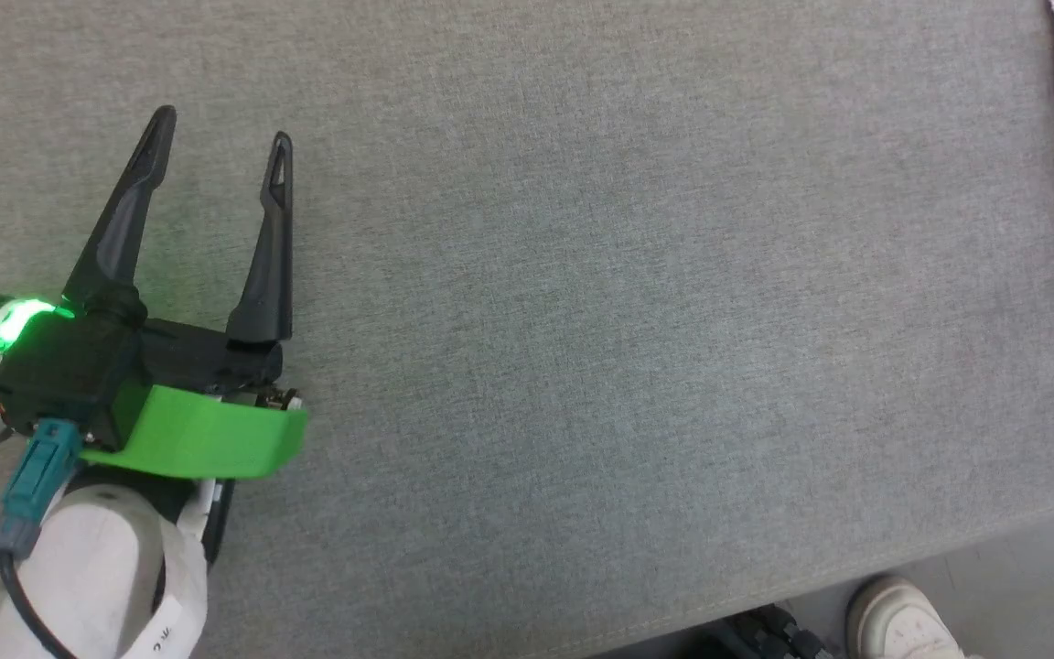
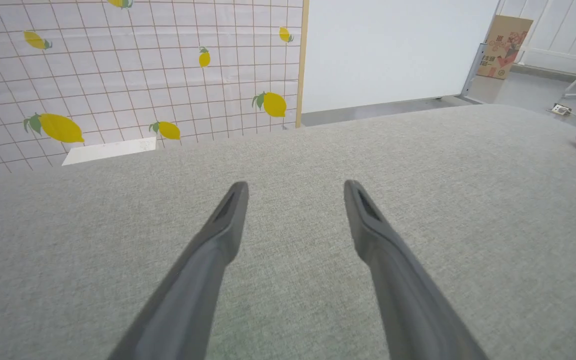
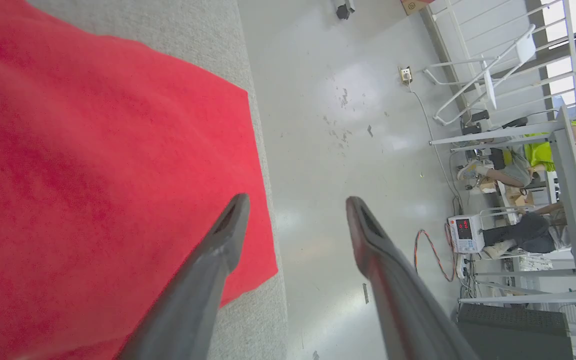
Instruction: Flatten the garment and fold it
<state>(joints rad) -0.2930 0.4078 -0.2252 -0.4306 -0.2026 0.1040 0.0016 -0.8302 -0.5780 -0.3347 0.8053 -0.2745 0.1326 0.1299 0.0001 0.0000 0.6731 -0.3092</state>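
Red cloth of the garment [image 3: 93,175] lies in loose folds at the right-hand edge of the grey fabric-covered worktop [image 1: 582,275]. In the right wrist view one corner reaches close to the rim, with the pale floor [image 3: 348,150] beyond it. The right pincer [image 3: 296,201] stands open over that corner with nothing between its fingers. One finger is above the cloth and the other out past the edge; whether either touches the cloth cannot be told. The left pincer [image 1: 221,128] is also open and empty, over bare worktop well apart from the garment, which the head view shows as red-and-white striped folds at its far right border. A person's white shoe [image 1: 898,622] stands on the floor near the front edge.

The step in hand looks like taking a fresh hold in order to spread the shirt. To do this well, the right pincer should close on a hem or corner that lies fully on the worktop, pinching a single layer rather than a bunch. The pull should run inward toward the open middle, never outward, since the cloth sits so near the rim that it could slide off. The left pincer needs to come across and take the opposite side before any tension is applied, so that the fabric stretches flat rather than trailing.
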